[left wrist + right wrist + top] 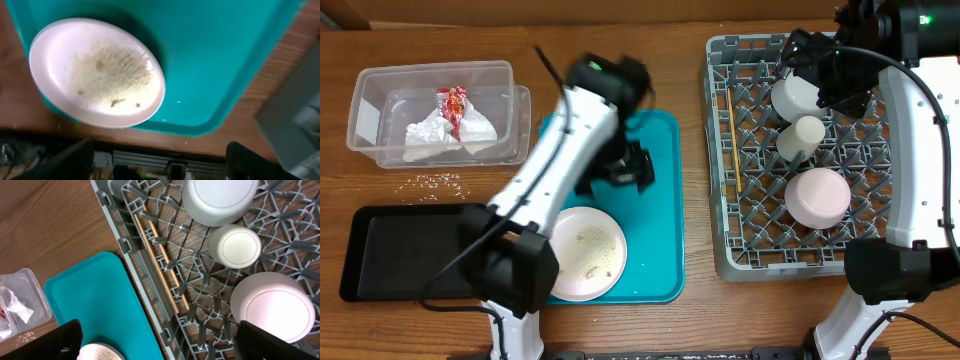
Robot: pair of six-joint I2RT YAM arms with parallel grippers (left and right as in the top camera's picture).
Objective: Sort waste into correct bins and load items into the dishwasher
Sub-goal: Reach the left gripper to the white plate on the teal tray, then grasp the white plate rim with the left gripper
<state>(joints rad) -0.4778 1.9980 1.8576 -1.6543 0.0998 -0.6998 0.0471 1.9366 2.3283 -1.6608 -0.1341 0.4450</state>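
Observation:
A white plate (pixel 585 253) (pixel 97 72) dusted with food crumbs lies at the near left of the teal serving tray (pixel 660 200). My left gripper (pixel 620 165) (pixel 160 165) hovers open above the tray, nothing between its fingers. The clear tub (pixel 380 110) at back left holds a crumpled napkin (pixel 445 135) and a red-and-white wrapper (pixel 453 100). Rice grains (pixel 430 182) lie on the table beside it. The black tray (pixel 400 255) is at front left. The grey dish rack (pixel 740 250) (pixel 125 245) holds chopsticks (pixel 728 150) (pixel 162 262), white dishes (pixel 795 95) (pixel 220 200) and a pink bowl (pixel 817 195) (pixel 272 307). My right gripper (pixel 810 65) (pixel 160 342) hangs open over the rack.
A small white cup (pixel 807 135) (pixel 235 246) stands upside down among the rack's pegs. The right arm's white links run down the rack's right side. The left arm crosses the black tray's right end and the teal tray's left edge.

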